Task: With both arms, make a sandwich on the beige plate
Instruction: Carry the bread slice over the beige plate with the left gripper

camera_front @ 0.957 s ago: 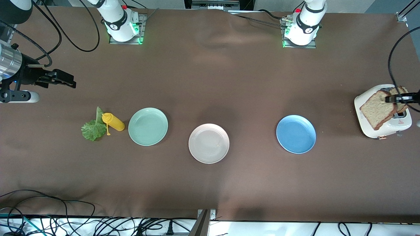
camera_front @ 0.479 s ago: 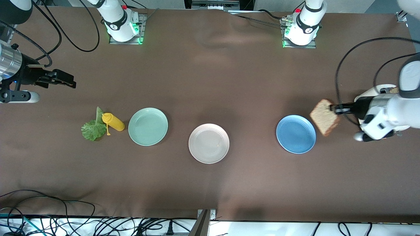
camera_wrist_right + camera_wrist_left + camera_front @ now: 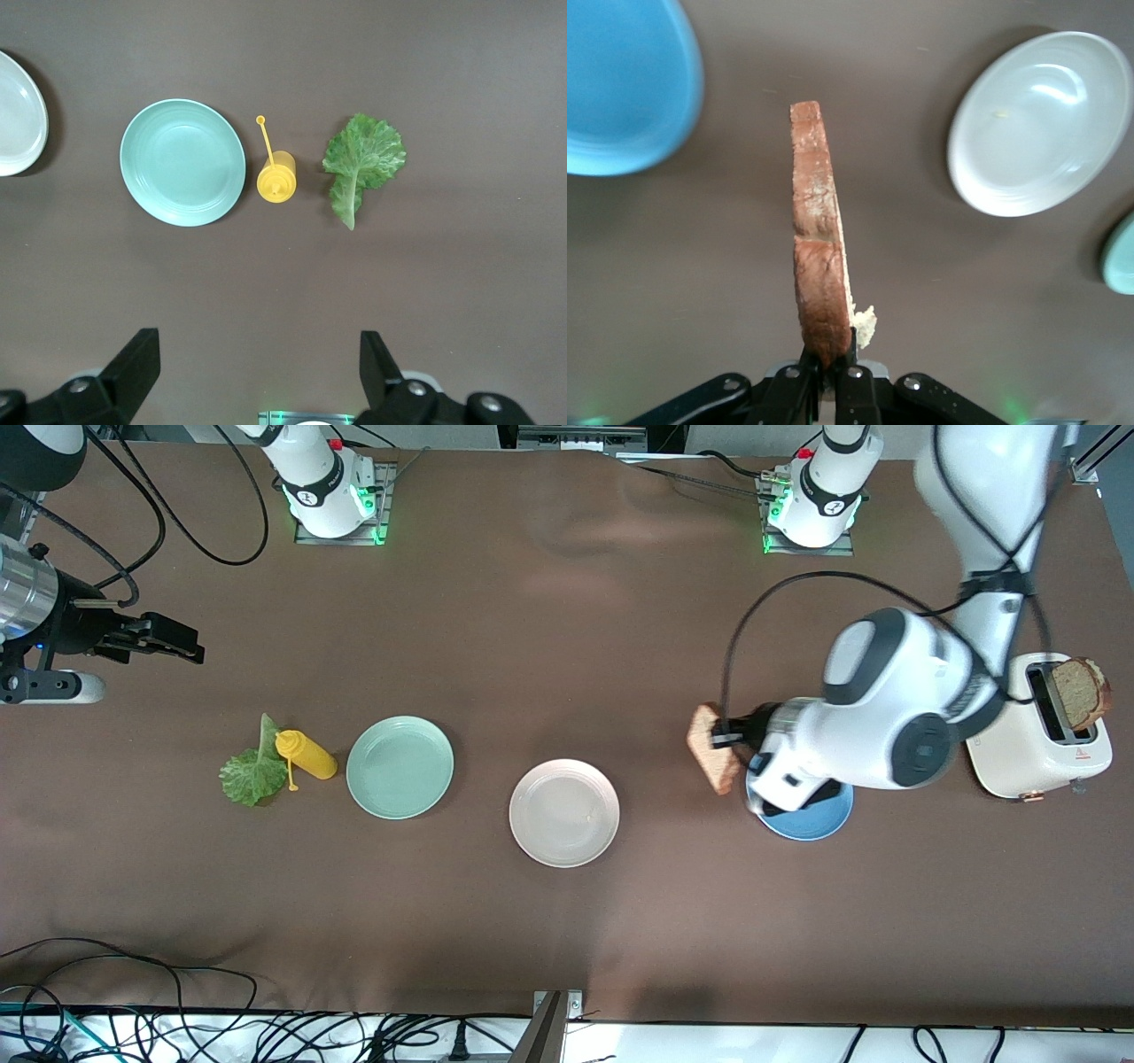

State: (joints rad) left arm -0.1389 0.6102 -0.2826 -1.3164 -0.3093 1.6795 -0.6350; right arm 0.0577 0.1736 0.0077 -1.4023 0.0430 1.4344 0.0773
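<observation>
While the beige plate [image 3: 564, 812] at frame centre is lying bare, the left gripper [image 3: 728, 738] is pinching a first bread slice [image 3: 713, 747] centre-right, and the right gripper [image 3: 182, 648], fingers spread, is waiting upper left.

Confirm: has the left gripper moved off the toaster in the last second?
Yes. The left gripper, shut on a bread slice, has left the toaster, crossed the blue plate and is heading toward the beige plate. The right gripper waits.
</observation>
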